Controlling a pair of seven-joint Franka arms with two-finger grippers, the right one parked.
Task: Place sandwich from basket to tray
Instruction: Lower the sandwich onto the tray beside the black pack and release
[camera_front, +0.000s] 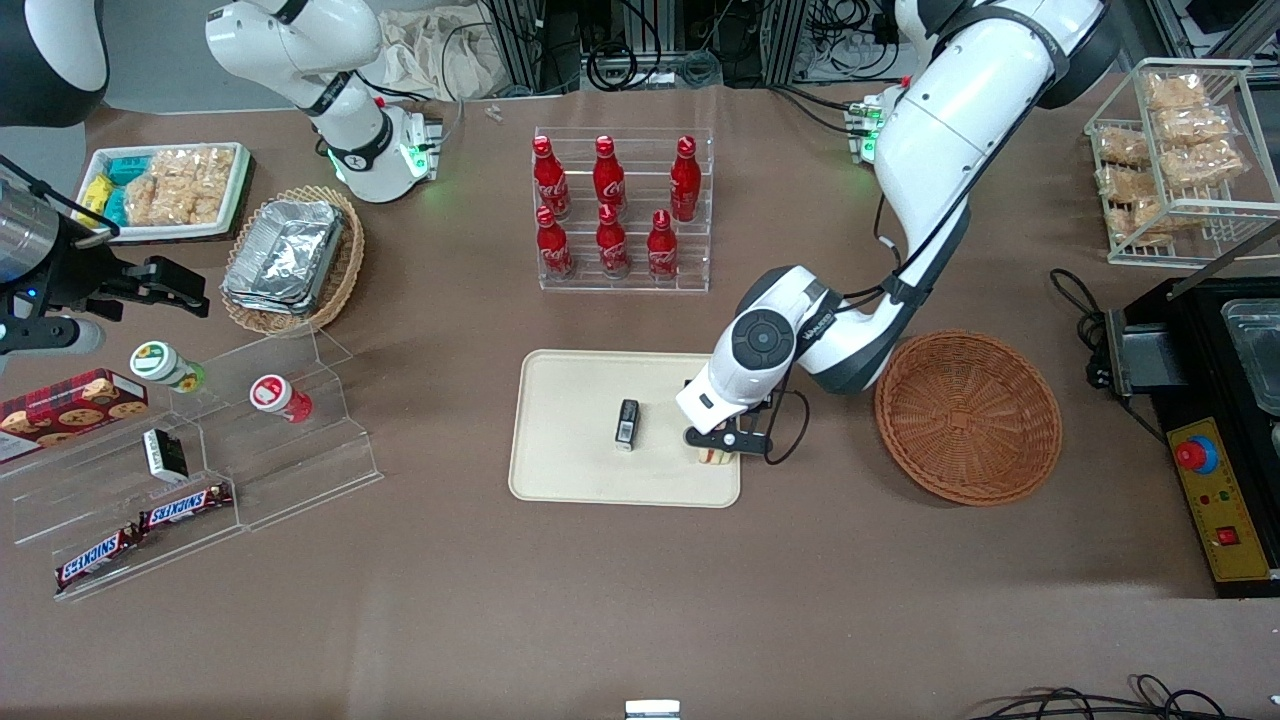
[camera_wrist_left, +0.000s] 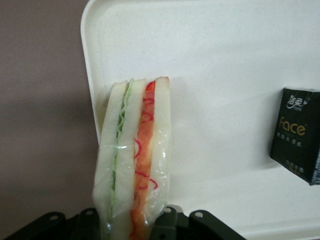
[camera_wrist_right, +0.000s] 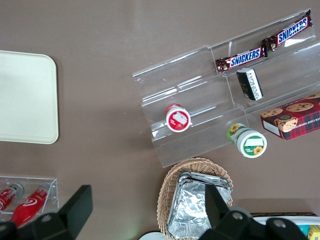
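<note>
Sandwich over the tray

My gripper (camera_front: 716, 448) clamps the sandwich (camera_wrist_left: 134, 160) over the tray (camera_front: 570, 420), basket (camera_front: 968, 416) at three o'clock.

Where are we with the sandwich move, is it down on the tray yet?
Done: the basket holds nothing, so the pick is finished. In hand: the gripper is shut on the sandwich over the tray, at its edge nearest the basket, beside the small black packet. Left: opening the fingers and pulling away; I cannot tell whether the sandwich already rests on the tray.
</note>
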